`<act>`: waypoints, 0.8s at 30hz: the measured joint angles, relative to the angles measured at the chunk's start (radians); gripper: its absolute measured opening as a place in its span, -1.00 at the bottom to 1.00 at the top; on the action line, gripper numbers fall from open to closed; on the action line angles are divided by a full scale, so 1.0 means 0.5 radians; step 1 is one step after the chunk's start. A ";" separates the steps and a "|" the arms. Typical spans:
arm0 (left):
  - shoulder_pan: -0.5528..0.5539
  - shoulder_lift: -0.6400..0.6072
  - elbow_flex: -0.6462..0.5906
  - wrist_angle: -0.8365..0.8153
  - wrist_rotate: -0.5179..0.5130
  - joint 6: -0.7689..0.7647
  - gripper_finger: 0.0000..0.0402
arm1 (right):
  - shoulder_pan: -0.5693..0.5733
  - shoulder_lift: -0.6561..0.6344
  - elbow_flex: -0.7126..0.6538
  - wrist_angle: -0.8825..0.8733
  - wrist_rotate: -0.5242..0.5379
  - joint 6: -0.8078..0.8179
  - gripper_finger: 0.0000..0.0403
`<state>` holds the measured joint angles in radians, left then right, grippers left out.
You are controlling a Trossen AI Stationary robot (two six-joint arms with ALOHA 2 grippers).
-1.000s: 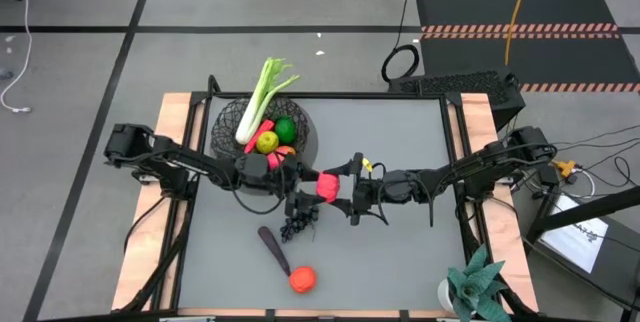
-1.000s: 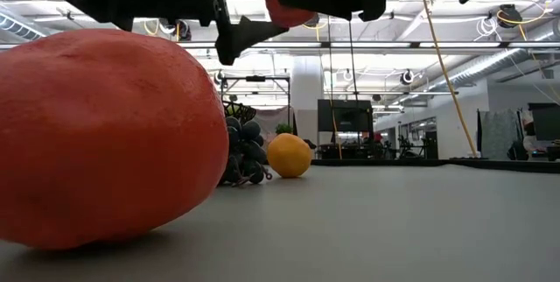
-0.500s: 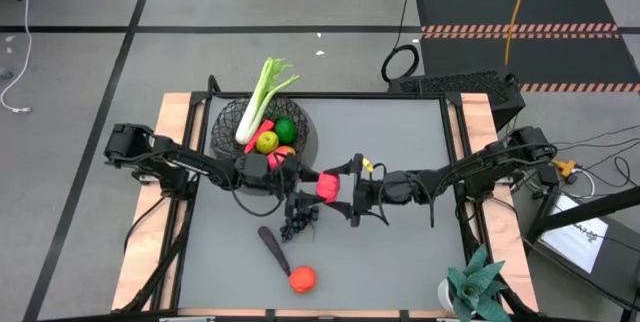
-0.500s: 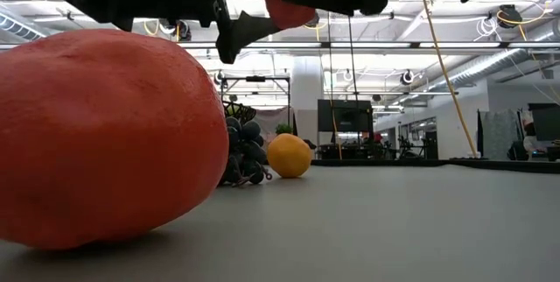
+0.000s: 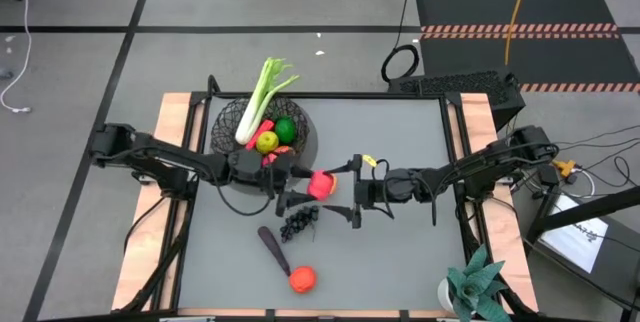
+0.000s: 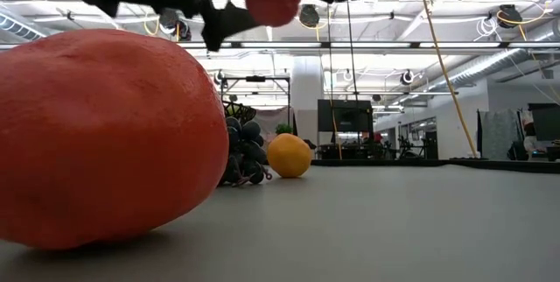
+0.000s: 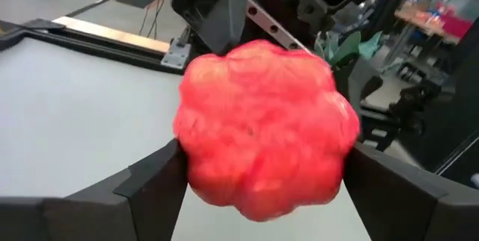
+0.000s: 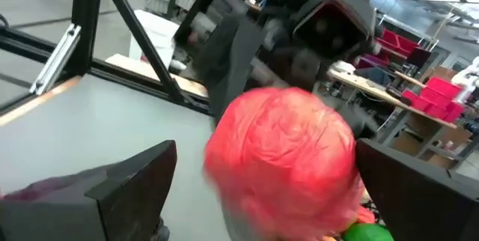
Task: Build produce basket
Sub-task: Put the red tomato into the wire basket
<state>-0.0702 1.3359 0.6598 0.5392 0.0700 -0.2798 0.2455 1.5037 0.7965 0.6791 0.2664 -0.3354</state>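
My left gripper [image 5: 303,192] is shut on a pink-red round fruit [image 5: 321,184], above the table in front of the black wire basket [image 5: 232,122]. The basket holds celery [image 5: 262,97], a yellow-green apple [image 5: 267,142], a lime [image 5: 285,129] and other produce. My right gripper [image 5: 347,198] is open just right of the fruit; its fingers [image 8: 127,185] stand on either side of the fruit [image 8: 281,162] without touching it. Purple grapes [image 5: 298,224], a dark eggplant [image 5: 272,246] and a red-orange fruit [image 5: 302,279] lie on the table. My left gripper pinches the pink-red fruit between its two fingers, one on each side at its widest part [image 7: 187,170]. The fingers come level from the table's left. The fruit is lifted clear of the table.
An orange [image 6: 289,155] lies on the table beside the grapes [image 6: 245,155] in the low view. A spiky teal-green plant [image 5: 480,284] stands at the near right corner. The grey table has free room at the right and at the near left.
My left gripper has drawn back toward the table's left and the basket, taking the pink-red fruit with it. The fruit stays clear of the table and still stands between my right gripper's fingers.
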 joint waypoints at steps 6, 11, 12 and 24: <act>0.026 -0.257 0.002 -0.320 -0.070 0.126 0.53 | 0.078 0.012 -0.009 -0.007 0.246 -0.038 0.99; 0.027 -0.390 0.008 -0.441 -0.087 0.183 0.50 | 0.113 0.011 -0.009 0.004 0.351 -0.080 0.99; 0.026 -0.419 0.007 -0.494 -0.086 0.190 0.51 | 0.114 0.011 -0.009 0.004 0.354 -0.080 0.99; -0.046 -0.658 0.004 -0.858 -0.203 0.561 0.51 | 0.097 0.010 -0.009 -0.227 0.357 -0.035 0.99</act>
<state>-0.0934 1.0068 0.6619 0.1104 -0.0313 0.0008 0.2943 1.5089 0.7918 0.5656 0.4450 -0.3527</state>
